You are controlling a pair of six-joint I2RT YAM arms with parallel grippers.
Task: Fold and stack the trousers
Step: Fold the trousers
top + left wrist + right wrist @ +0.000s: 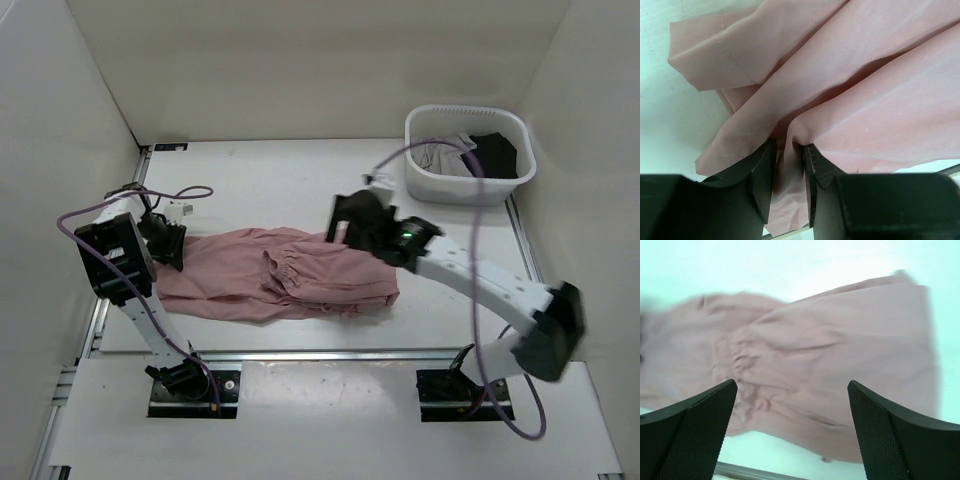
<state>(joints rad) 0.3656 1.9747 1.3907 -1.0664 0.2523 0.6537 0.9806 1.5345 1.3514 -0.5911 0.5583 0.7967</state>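
Note:
The dusty-pink trousers (280, 275) lie folded across the middle of the white table, gathered waist near the centre. My left gripper (170, 248) is at their left end, part open with a fold of the pink fabric (790, 170) between its fingers. My right gripper (345, 225) hovers over the trousers' right end, jaws wide open and empty; the right wrist view shows the trousers (830, 365) and their gathered waist (745, 365) below it.
A white laundry basket (432, 180) stands at the back right with grey and black garments (495, 155) inside. White walls enclose the table on the left, back and right. A metal rail (330, 355) runs along the near table edge.

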